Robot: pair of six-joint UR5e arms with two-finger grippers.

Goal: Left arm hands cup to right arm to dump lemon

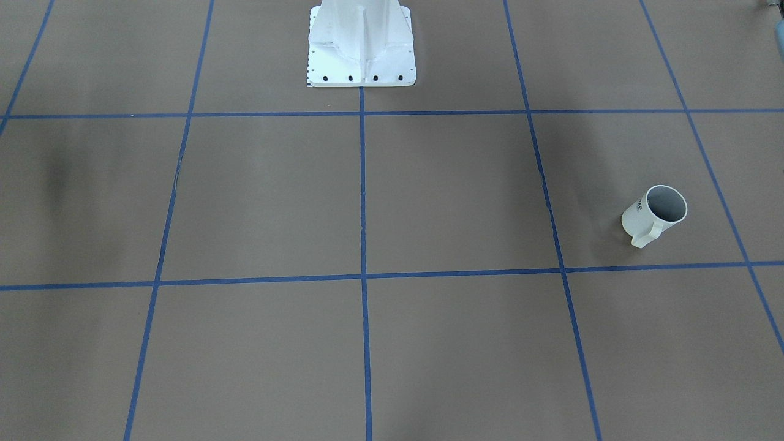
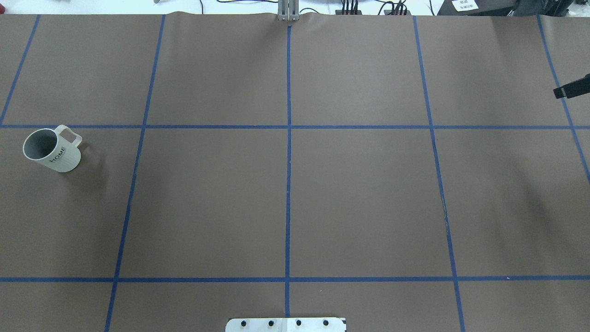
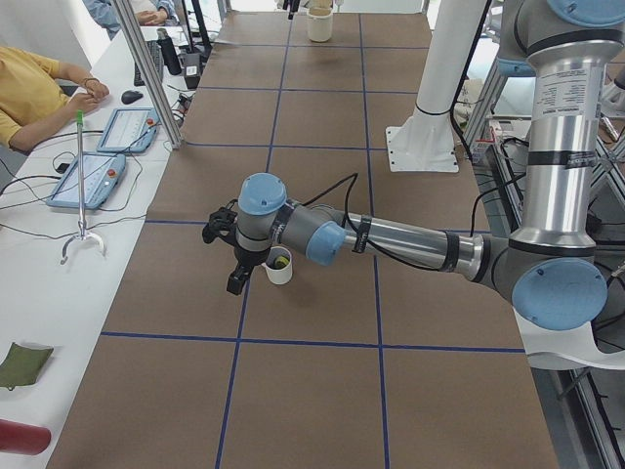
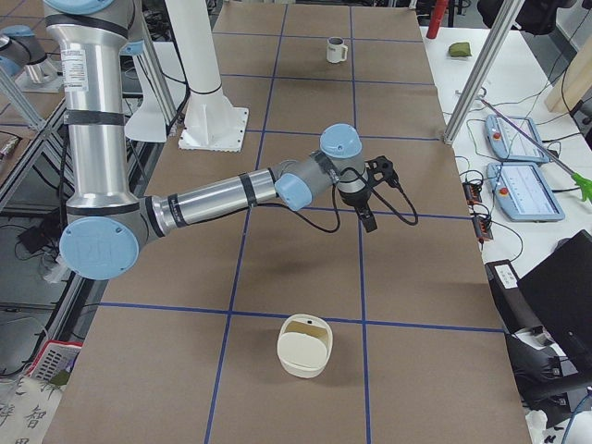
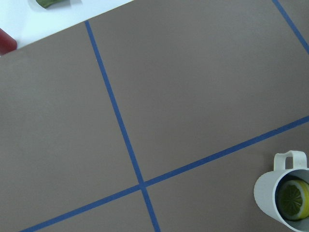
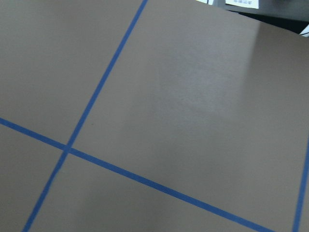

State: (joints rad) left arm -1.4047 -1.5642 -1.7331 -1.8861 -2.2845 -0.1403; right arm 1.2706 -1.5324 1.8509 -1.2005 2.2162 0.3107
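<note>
The white cup with "HOME" on its side stands upright on the brown table, handle toward the far side. It also shows in the front view, the left side view, the right side view and the left wrist view. The yellow-green lemon lies inside it. My left gripper hangs high over the table near the cup and holds nothing. My right gripper hangs over the table's other half. Both show only in side views, and they are open.
A cream container stands at the table's right end. The white robot pedestal is at the robot's side of the table. Operators' desks with tablets and metal posts line the far edge. A black object pokes in at the right.
</note>
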